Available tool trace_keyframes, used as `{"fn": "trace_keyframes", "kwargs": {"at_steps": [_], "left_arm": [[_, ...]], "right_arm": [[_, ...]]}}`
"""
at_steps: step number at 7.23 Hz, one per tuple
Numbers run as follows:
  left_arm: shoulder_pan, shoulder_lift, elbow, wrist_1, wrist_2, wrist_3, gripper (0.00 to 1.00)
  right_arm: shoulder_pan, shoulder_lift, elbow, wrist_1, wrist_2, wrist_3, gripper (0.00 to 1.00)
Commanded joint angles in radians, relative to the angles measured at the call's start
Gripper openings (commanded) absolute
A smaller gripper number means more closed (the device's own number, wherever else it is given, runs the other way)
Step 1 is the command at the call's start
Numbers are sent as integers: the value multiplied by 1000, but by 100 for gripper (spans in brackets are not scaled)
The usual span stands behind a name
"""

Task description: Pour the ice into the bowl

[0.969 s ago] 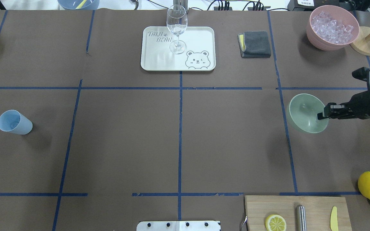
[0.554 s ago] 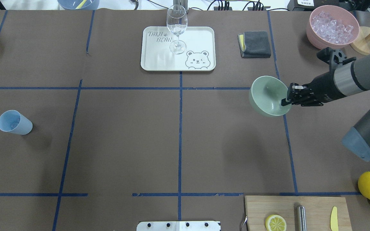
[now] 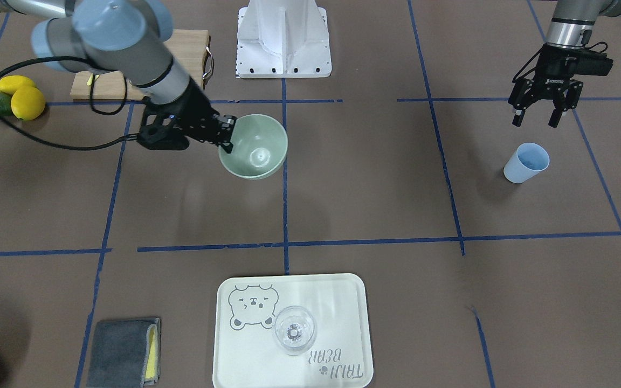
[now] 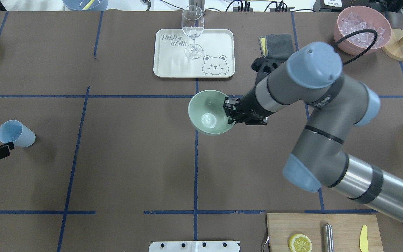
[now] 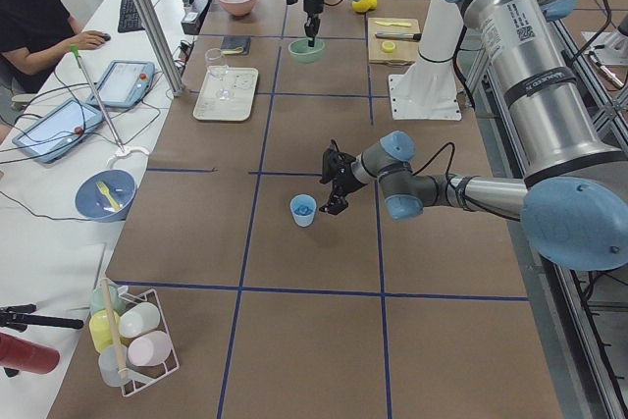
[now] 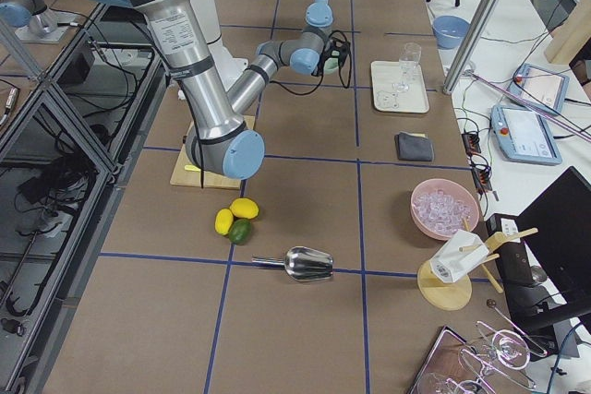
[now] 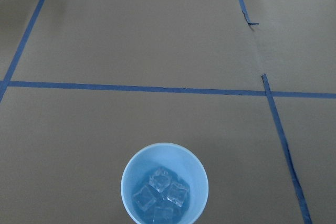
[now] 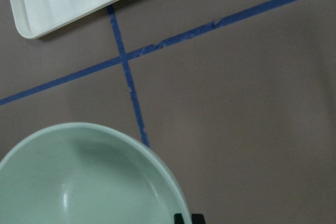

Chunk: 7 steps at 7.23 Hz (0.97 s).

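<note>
Right jaws clamp the bowl's (image 4: 206, 112) rim over the tabletop (image 4: 135, 157); left jaws hang apart near the cup (image 3: 526, 163) holding ice (image 7: 160, 195).

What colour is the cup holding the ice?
The cup is light blue, clearest in the left wrist view.

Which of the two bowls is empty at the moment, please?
The mint-green bowl, gripped at its rim by the right gripper; the pink bowl is heaped with ice cubes.
</note>
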<state>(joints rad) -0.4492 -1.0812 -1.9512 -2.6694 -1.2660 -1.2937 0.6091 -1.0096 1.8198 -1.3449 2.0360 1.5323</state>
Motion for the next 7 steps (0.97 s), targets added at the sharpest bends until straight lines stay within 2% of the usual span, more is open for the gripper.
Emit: {"fn": "trace_keyframes", "kwargs": {"at_steps": [1,2,3,4,6,7], "left_arm": [[78,-19,49,-3,152,-58,100],[78,-28,52,-3,199,-58,100],[78,-51,64,-3,241,-58,100],[86,-68,87,-3,291,-58,100],[133,-77,135,-3,367,-59,100],[147,-80,138,-3,370,-62,100]], "right_arm": [[-87,212,-165,-79,-89,31,0],[-107,332,-312,-74,-105,73,0],[-135,403,-414,-72,-140,77,0],[-150,431,-466,-65,-176,78,0],[-178,475,-525,-46,-192,81,0],[-190,523,-587,-46,-192,86,0]]}}
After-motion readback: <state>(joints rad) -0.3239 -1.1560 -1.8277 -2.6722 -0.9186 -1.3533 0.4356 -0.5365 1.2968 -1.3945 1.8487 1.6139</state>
